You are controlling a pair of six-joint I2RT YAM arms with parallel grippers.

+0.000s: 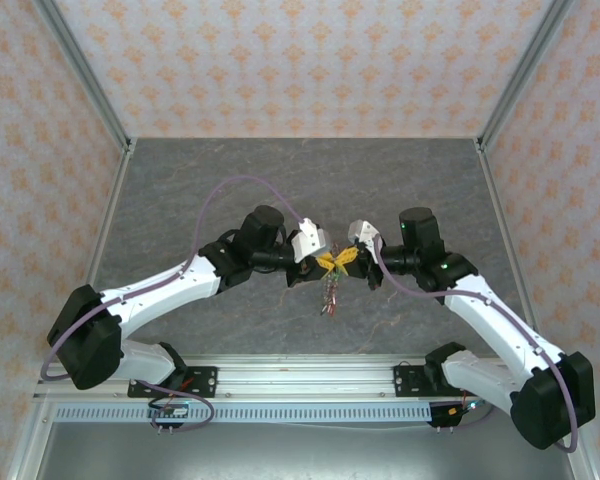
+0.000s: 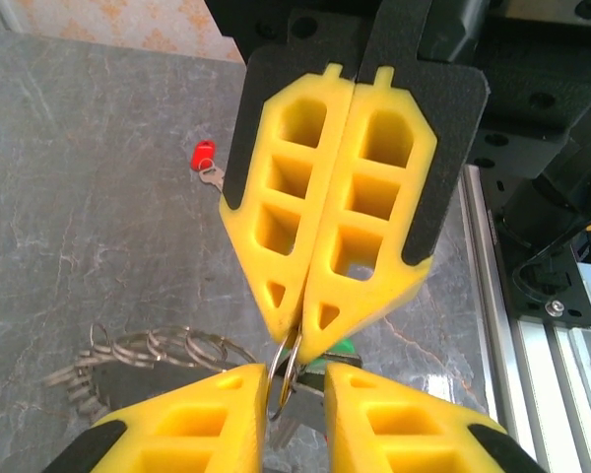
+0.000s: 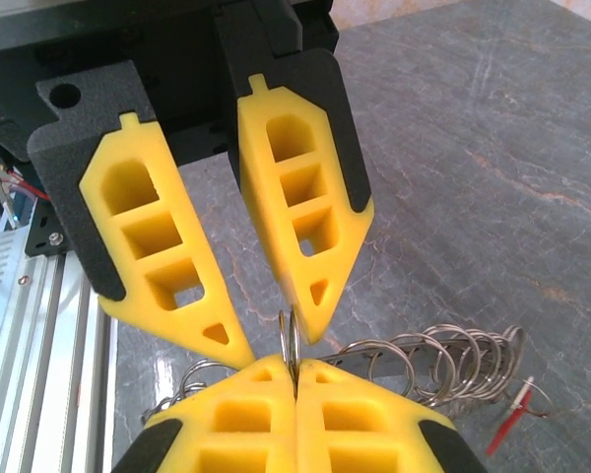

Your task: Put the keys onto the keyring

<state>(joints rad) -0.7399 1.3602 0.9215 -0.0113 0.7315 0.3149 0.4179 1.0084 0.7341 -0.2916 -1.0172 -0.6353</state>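
Grey marbled tabletop [image 1: 230,160]; orange-patterned wallpaper walls [image 1: 310,60]; aluminium rail [image 1: 300,375] along near edge; even light.

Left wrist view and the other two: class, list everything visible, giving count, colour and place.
Grey marbled table: one, grey, underneath everything.
Small red-headed metal key: one, red, lying alone on the table.
Silver metal keyring of many wire loops: one, silver, at the arms' tips.
Green plastic key head: one, green, partly hidden beside the keyring.
Right pincer: one, yellow, shut on a keyring loop.
Left pincer: one, yellow, open around that loop.
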